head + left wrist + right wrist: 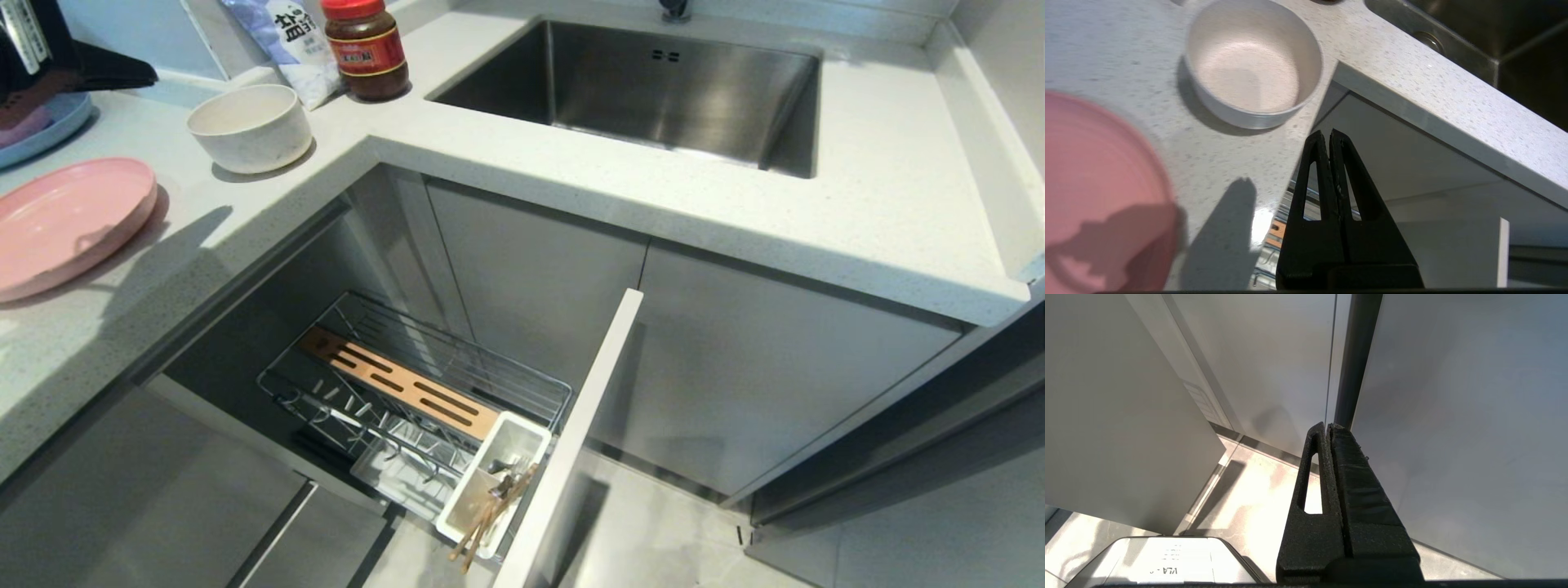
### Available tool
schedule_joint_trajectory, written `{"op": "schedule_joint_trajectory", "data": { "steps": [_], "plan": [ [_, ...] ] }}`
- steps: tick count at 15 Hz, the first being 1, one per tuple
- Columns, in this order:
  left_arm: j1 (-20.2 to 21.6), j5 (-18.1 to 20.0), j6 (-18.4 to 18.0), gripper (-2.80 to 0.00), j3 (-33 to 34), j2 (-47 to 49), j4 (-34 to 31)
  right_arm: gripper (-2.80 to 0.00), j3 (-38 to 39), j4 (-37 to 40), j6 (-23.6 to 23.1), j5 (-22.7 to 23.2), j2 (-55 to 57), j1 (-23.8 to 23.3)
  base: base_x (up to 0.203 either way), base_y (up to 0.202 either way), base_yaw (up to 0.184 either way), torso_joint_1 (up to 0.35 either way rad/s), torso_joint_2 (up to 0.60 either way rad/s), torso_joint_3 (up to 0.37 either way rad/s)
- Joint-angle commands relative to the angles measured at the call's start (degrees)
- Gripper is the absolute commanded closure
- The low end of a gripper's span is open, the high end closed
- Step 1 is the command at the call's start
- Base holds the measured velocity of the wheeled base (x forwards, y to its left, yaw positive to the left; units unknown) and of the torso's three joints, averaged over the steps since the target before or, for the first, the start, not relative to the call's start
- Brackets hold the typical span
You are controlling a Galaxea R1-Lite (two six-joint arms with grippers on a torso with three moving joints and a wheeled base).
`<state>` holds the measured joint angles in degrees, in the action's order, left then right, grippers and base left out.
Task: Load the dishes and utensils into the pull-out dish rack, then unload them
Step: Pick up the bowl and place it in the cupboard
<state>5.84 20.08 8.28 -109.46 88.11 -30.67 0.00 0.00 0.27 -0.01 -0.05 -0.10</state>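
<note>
The white speckled countertop (pixel 506 155) forms an L around an inside corner, with the steel sink (pixel 653 90) set into its far run. Below the corner, the pull-out dish rack (pixel 408 392) stands drawn out of the cabinet, its pale front panel (pixel 571 441) edge-on to the head camera. Inside the chrome wire basket, the slotted wooden strip (pixel 400 384) runs lengthwise. The white cutlery tray (pixel 494 482) sits at the front end, just behind the panel. The chopsticks (pixel 486 518) lie in this tray, their ends projecting past its near rim; metal utensils lie beside them in the tray but cannot be told apart.

The pink plate (pixel 65 220) rests flat on the left run of the countertop, near its front edge. The cream-white bowl (pixel 249 126) stands upright on the counter behind the plate, apart from it, close to the inside corner. A red-lidded jar (pixel 366 49) and a printed bag (pixel 286 41) stand behind the bowl.

The left gripper (pixel 1327 136) hangs above the counter edge, fingers pressed together, holding nothing. The bowl lies just ahead of its fingertips; the plate lies off to one side; the rack shows below. The right gripper (pixel 1327 428) is parked low beside the cabinet fronts, fingers pressed together, empty.
</note>
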Motion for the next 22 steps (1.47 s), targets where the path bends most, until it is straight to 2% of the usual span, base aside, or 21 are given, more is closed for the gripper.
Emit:
{"op": "schedule_joint_trajectory", "data": {
  "steps": [1,3,7,10,13,16,21,22],
  "plan": [
    [-0.83,2.42,-0.01,0.00,0.56,1.36,-0.09,0.00,0.09,0.00,0.00,-0.08,-0.21,0.01,0.000,0.000,0.000,0.000,0.00,0.000],
    [-0.83,2.86,-0.10,0.00,1.18,0.75,0.08,0.00,0.09,0.00,0.00,0.01,-0.21,0.01,0.000,0.000,0.000,0.000,0.00,0.000],
    [0.75,2.77,-5.27,0.00,1.98,0.93,2.08,0.00,0.09,0.00,0.00,0.01,-0.21,0.01,0.000,0.000,0.000,0.000,0.00,0.000],
    [0.75,2.77,-7.48,0.00,2.50,1.18,2.19,0.00,0.09,0.00,0.00,-0.01,-0.21,0.01,0.000,0.000,0.000,0.000,0.00,0.000],
    [-0.02,2.72,-8.37,0.00,3.01,1.19,2.02,0.00,0.09,0.00,0.00,-0.03,-0.21,0.01,0.000,0.000,0.000,0.000,0.00,0.000],
    [0.97,2.69,-10.04,0.00,2.65,2.86,2.54,0.00,0.09,0.00,0.00,-0.02,-0.21,0.01,0.000,0.000,0.000,0.000,0.00,0.000],
    [0.31,2.77,-10.21,0.00,1.88,6.46,5.71,0.00,0.09,0.00,0.00,0.01,-0.21,0.01,0.000,0.000,0.000,0.000,0.00,0.000],
    [0.01,2.82,-9.80,-2.80,1.88,6.96,6.75,0.00,0.09,0.00,0.00,0.00,-0.21,0.01,0.000,0.000,0.000,0.000,0.00,0.000]
  ]
}}
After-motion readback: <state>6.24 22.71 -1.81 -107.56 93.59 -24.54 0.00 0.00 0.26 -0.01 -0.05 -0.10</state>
